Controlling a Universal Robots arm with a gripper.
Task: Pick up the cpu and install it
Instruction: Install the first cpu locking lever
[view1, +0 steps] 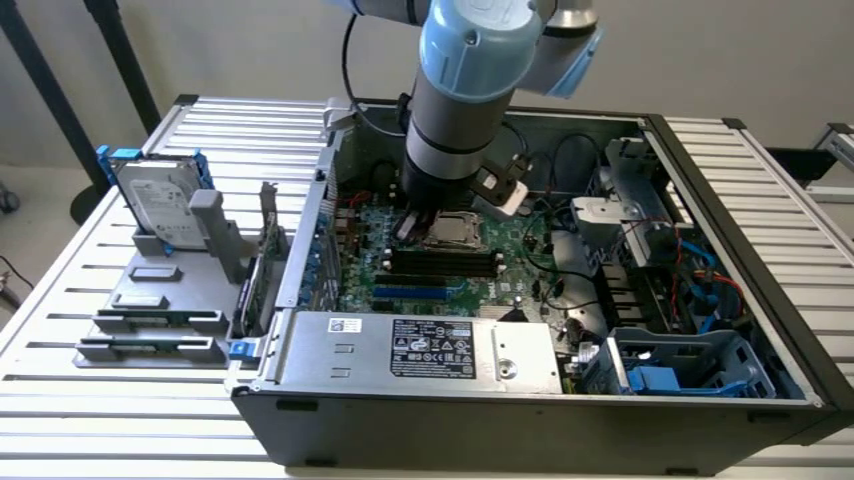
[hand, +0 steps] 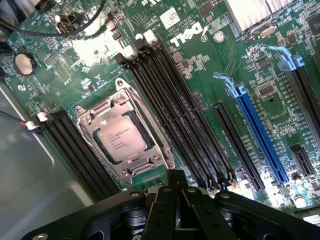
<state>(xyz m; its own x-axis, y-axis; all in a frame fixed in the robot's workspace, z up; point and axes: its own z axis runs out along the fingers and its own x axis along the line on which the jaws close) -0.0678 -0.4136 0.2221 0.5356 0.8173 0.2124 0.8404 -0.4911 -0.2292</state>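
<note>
Cpu (hand: 121, 140) (flat square, matte silver lid) seated in metal socket frame (hand: 161, 150); black claw (hand: 175, 187) closed, empty.

The arm (view1: 461, 90) is built of rounded segments: a pale blue-grey joint cap sits uppermost, with a second light-blue cap just to the exterior view's right of it, and below them a silver-grey collar ringed by thin seams. Under that the wrist turns black — a plain dark cylinder. A small white block with a black connector is fixed to its side, and a thin black cable runs along the arm. In the wrist view the gripper (hand: 176, 186) is matte black, angular, with round silver screw heads along its curved housing — fingers pressed together.
</note>
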